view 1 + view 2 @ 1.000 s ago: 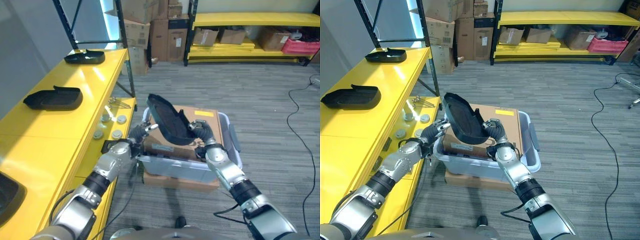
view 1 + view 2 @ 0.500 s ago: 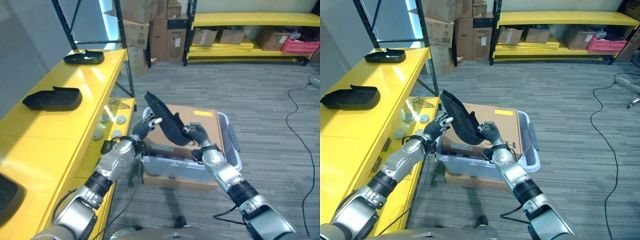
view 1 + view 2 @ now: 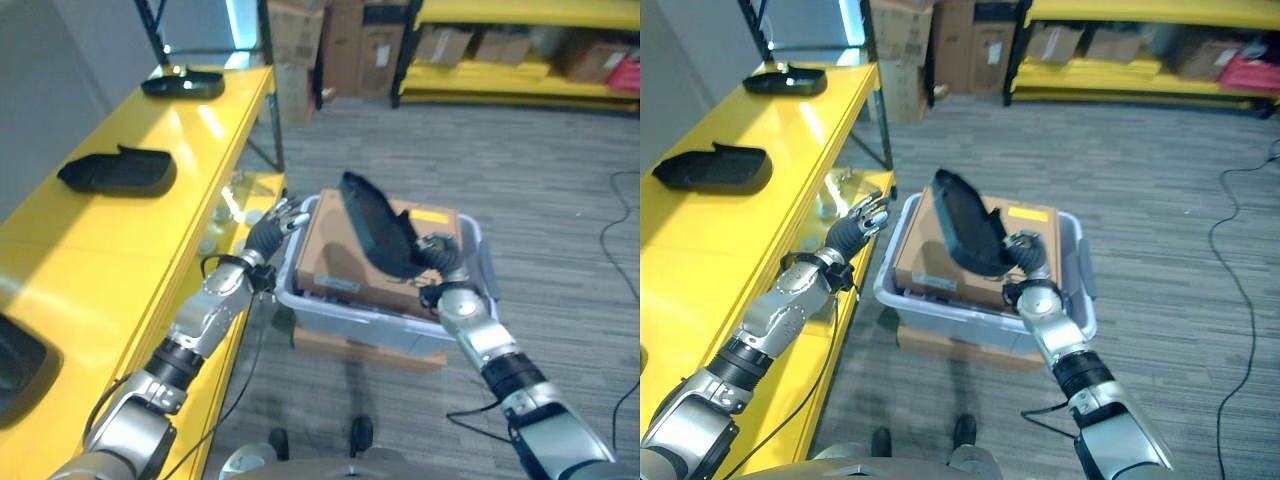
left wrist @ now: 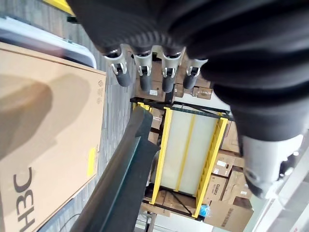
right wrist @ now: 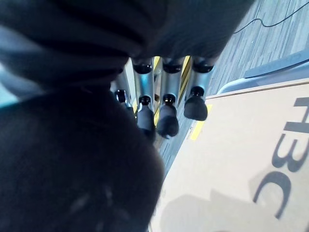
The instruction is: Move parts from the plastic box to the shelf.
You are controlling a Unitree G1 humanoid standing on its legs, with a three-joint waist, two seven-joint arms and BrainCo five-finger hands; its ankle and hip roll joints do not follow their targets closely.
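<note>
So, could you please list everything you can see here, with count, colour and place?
Moulded plastic part: one, black, held up above the box by the right hand.
Plastic box: one, grey-lilac, on a flat carton beside the shelf.
Cardboard carton: one, brown, lying in the plastic box.
Shelf: one, yellow, along the robot's left.
Parts on the shelf: three, black, on the top board.
Cardboard boxes: several, brown, by the back wall.
Left hand: open, apart from the part.
Right hand: shut on the part.
</note>
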